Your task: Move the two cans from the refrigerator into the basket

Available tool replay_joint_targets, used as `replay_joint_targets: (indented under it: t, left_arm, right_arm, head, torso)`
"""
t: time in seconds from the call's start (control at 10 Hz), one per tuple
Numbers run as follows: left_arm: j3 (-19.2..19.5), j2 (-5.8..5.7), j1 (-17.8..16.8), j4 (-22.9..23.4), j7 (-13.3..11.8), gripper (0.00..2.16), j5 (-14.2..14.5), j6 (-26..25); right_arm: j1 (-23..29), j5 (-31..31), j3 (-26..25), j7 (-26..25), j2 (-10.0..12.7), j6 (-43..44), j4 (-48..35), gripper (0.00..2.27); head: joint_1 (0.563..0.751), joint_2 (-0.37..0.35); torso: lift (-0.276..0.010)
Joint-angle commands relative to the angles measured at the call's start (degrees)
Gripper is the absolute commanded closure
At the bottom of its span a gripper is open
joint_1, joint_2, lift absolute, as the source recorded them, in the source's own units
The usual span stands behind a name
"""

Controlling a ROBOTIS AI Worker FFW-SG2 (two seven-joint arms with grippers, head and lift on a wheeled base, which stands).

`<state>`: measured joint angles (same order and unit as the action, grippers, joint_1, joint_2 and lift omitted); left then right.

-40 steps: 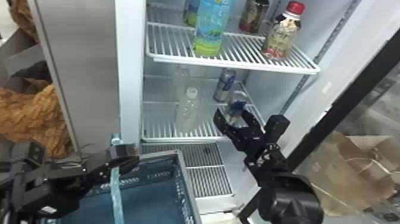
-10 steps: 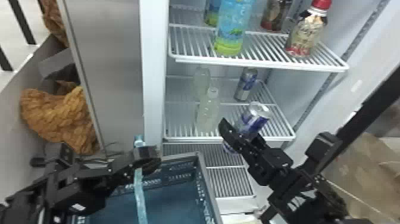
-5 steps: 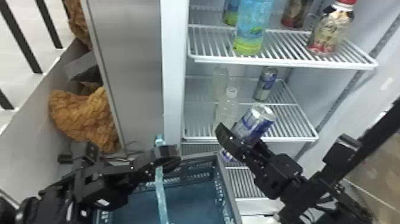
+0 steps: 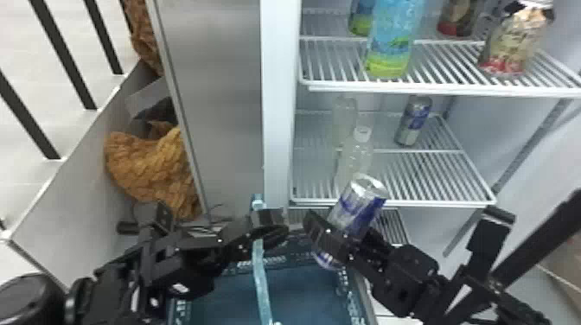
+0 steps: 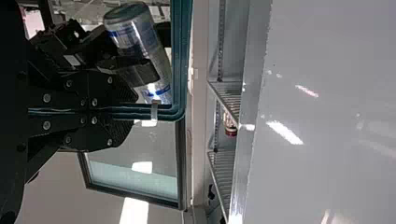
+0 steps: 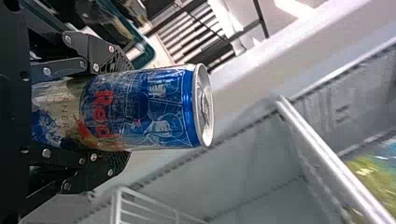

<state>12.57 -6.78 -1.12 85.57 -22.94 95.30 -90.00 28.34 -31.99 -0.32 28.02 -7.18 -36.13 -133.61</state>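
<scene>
Seeing, below the left gripper point(image 4: 272, 227) and the right gripper point(image 4: 341, 227), one blue basket point(image 4: 298, 298), with a light blue handle point(image 4: 259, 268) held narrowly between the left gripper's fingers. Opening ahead of both grippers, the refrigerator point(image 4: 276, 86), with a lower shelf point(image 4: 432, 183) beyond the right gripper and an upper shelf point(image 4: 432, 88) higher and farther from it. On the lower shelf, carrying one upright can point(image 4: 413, 121) and two clear bottles, a nearer one point(image 4: 361, 151) and a farther one point(image 4: 343, 112). On the upper shelf, carrying four bottles: two with blue and green colours, a front one point(image 4: 391, 39) and one just behind point(image 4: 361, 17); and two with dark and red colours, one nearer point(image 4: 514, 39) and one farther point(image 4: 458, 17).

Counting two cans and six bottles in total. Holding the silver-and-blue can point(image 4: 359, 203) firmly, one right finger on each side; tilted, with its top pointing away from the right gripper. Near the basket's far rim at the lower end, but impossible to tell whether exactly above.

Reaching forward and inward from lower left with the left arm, and from lower right with the right arm. Near each other, but apart, at the fingertips.
</scene>
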Motion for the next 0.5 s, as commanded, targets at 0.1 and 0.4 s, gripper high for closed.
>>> replay_joint_targets:
  t: [0.1,0.4]
  left_arm:
    - [0.0,0.01,-0.1,0.0,0.2,1.20,0.0,0.0]
    - [-0.1,-0.08,-0.1,0.0,0.2,1.20,0.0,0.0]
  right_arm:
    - [-1.5,0.0,1.6,1.7,-0.3,-4.1,1.2,1.15]
    - [-2.0,-1.5,1.3,3.3,-0.6,-5.6,2.6,0.40]
  head:
    - [0.695,-0.014]
    - [0.695,0.016]
  torso:
    - [-0.218]
    - [-0.218]
